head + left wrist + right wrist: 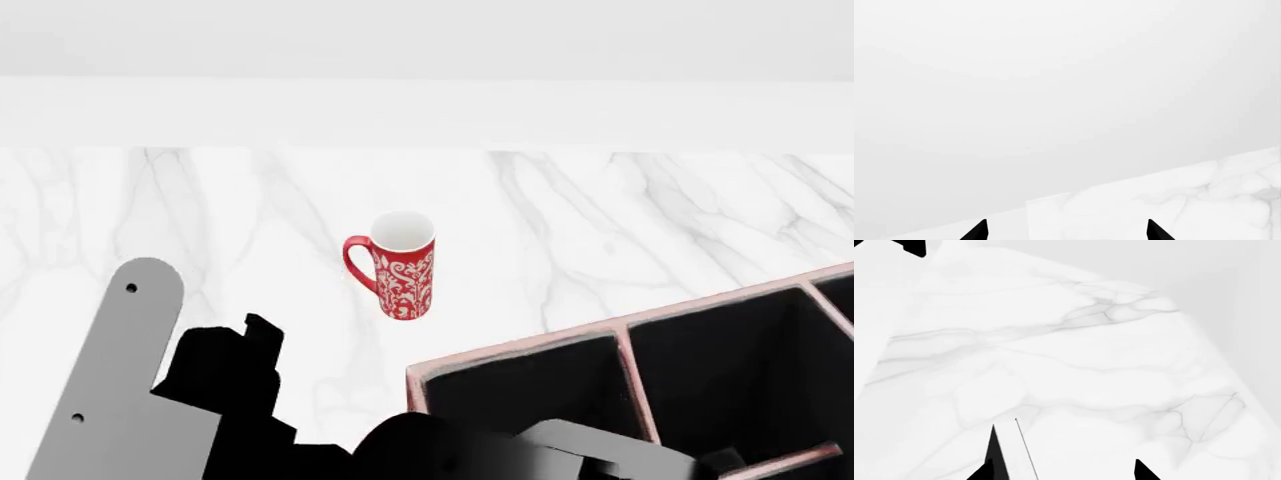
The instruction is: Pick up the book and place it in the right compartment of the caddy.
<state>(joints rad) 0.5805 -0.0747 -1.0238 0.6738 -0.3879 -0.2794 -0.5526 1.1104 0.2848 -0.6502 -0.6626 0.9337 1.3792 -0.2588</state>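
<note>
The caddy [625, 328], reddish-brown with black-lined compartments, sits at the near right of the marble table in the head view. A thin black sliver with a white band beside it, which looks like the book [997, 450] seen edge-on, rises right next to one finger of my right gripper [1061, 472]. That gripper's tips stand wide apart over the marble, so it is open. My left gripper [1066, 231] is open too, with only pale marble between its tips. In the head view the right arm reaches left of the caddy. I cannot make out the book there.
A red-and-white patterned mug [398, 265] stands upright mid-table, behind the caddy's left corner. My right arm [587, 455] covers the caddy's near edge. A white wall [427, 110] runs along the back of the table [641, 210].
</note>
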